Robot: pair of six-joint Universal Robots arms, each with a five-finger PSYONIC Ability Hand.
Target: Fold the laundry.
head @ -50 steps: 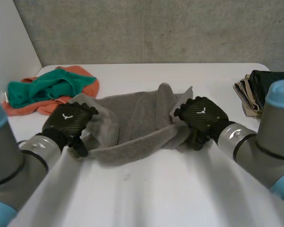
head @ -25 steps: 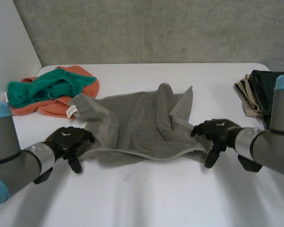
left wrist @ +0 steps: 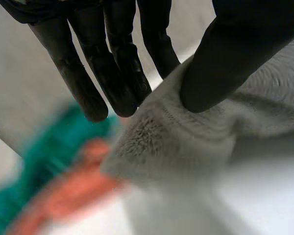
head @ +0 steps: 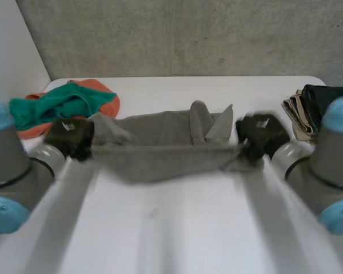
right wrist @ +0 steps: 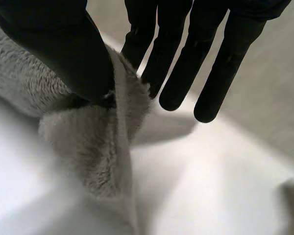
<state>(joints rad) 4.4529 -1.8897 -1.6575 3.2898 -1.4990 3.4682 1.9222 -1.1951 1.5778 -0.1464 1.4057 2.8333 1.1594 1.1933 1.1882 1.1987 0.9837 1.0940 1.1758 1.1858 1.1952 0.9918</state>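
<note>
Left robot hand (head: 70, 136) and right robot hand (head: 263, 132) pinched opposite ends of the grey towel (head: 154, 130) (held taut); no fold showed yet.

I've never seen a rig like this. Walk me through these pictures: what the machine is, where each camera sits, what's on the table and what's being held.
This is a robot with two arms at a white table. Each arm ends in a black hand. The wide picture comes from a camera between and behind the arms, looking down. The other two pictures come from cameras on the wrists, each looking along its own hand's palm.

The left hand and the right hand each pinch one end of a grey towel between thumb and fingers, so the towel is stretched between them.

Beyond the left hand lies a heap of green cloth and orange cloth. Beyond the right hand sits a stack of folded laundry.
</note>
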